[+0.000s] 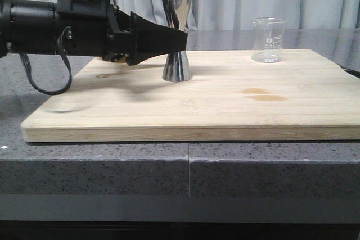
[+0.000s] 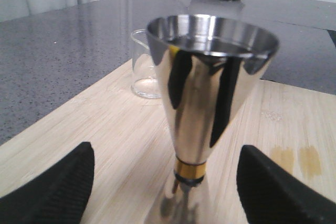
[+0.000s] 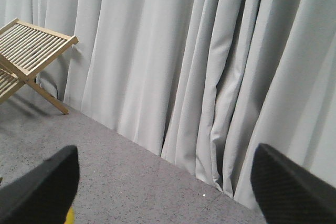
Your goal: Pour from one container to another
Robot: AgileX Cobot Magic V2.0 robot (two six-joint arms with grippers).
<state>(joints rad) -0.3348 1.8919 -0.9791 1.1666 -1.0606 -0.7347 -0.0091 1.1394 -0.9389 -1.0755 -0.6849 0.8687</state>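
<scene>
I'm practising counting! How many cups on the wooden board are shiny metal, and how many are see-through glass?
Shiny metal: 1, the jigger
See-through glass: 1, the beaker
Total on the board: 2

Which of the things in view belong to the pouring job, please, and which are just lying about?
For the job: glass beaker; steel jigger; left hand, open around the jigger.
Lying about: wooden board; folding rack; curtain.
</scene>
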